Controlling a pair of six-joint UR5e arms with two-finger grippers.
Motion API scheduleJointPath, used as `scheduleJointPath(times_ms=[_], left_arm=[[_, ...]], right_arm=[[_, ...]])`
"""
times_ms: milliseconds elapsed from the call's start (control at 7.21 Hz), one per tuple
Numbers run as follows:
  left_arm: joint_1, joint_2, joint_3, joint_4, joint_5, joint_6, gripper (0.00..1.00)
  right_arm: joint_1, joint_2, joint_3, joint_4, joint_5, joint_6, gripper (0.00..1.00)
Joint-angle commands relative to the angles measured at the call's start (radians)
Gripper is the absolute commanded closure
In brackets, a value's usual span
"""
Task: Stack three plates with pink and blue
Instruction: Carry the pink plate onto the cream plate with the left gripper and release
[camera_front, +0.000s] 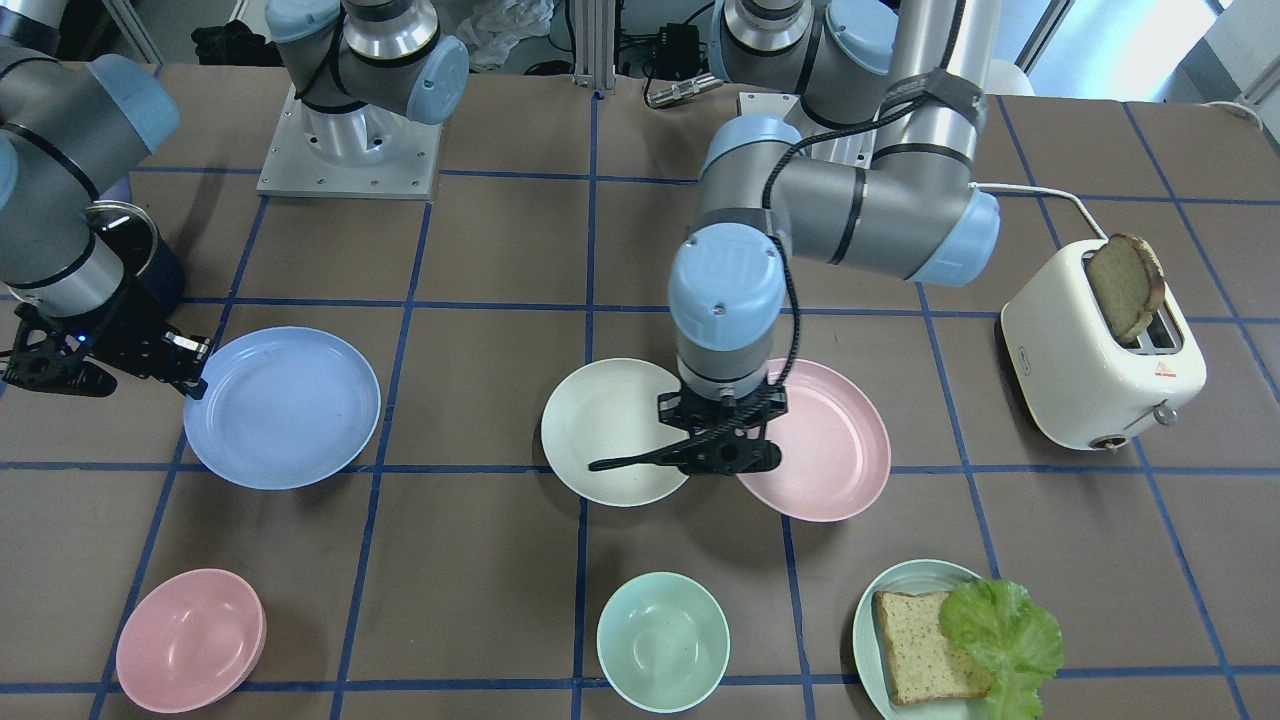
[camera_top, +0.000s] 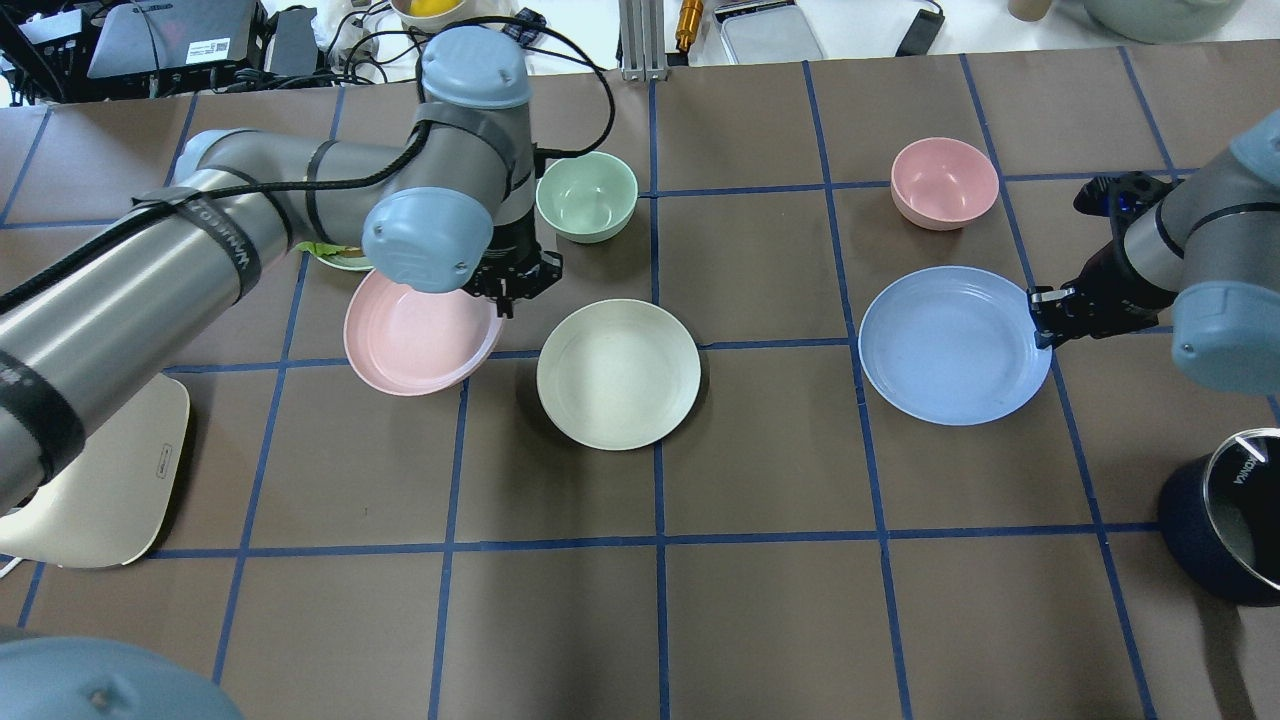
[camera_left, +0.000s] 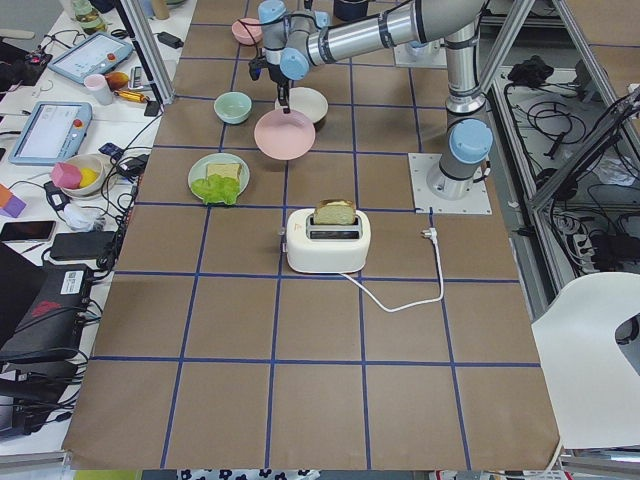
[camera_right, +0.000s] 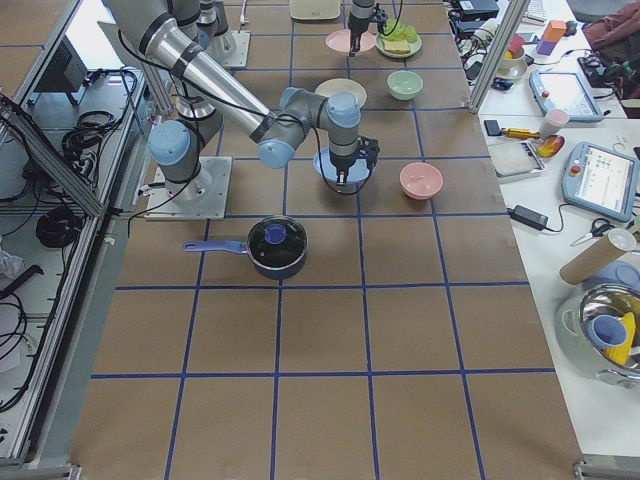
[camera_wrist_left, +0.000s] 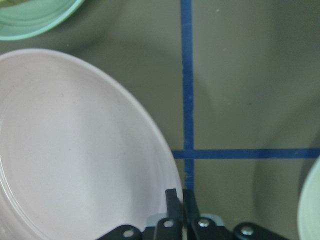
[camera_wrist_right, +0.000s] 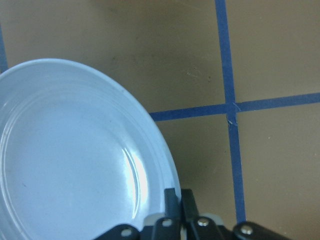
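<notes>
Left wrist-mounted view, closest in: shows the left fingers (camera_wrist_left: 174, 207) closed down to a sliver on the rim of the pink plate (camera_wrist_left: 75, 150). Soft shadow on the bench (camera_wrist_left: 240, 75) beyond the edge, so probably lifted clear on that side.

Much the same in the right wrist-mounted view: finds the right fingers (camera_wrist_right: 173, 205) pinched just as narrowly on the rim of the light blue plate (camera_wrist_right: 75, 160). Clearly raised, not resting.

Further out, from overhead: places the cream plate (camera_top: 618, 373) flat and untouched mid-bench, just beside the pink one and well apart from the blue one. Beyond those, a mint bowl (camera_top: 587, 196) and a pink bowl (camera_top: 944, 182), no part of the stack.

Judged as the carrying step: both coloured plates gripped, neither yet stacked. Next calls for bringing one across over the cream plate, keeping it level and centring it rim over rim. Then lowering until seated, opening the fingers and backing out sideways before fetching the second. Better taken one at a time, to keep the arms apart over the middle.
</notes>
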Motion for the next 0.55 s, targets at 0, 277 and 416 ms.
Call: scheduleJointPath(times_ms=[0, 277, 416], left_arm=[[-0.151, -0.094, 0.106, -0.009, -0.027, -0.185, 1.0], [-0.237, -0.15, 0.163, -0.013, -0.022, -0.28, 1.0], [-0.259, -0.168, 0.162, -0.015, -0.019, -0.293, 1.0]], right_arm=[[0.018, -0.001, -0.031, 0.02, -0.004, 0.0, 1.0], [0.053, -0.002, -0.046, 0.022, -0.008, 0.002, 1.0], [0.053, -0.001, -0.051, 0.033, -0.012, 0.002, 1.0]])
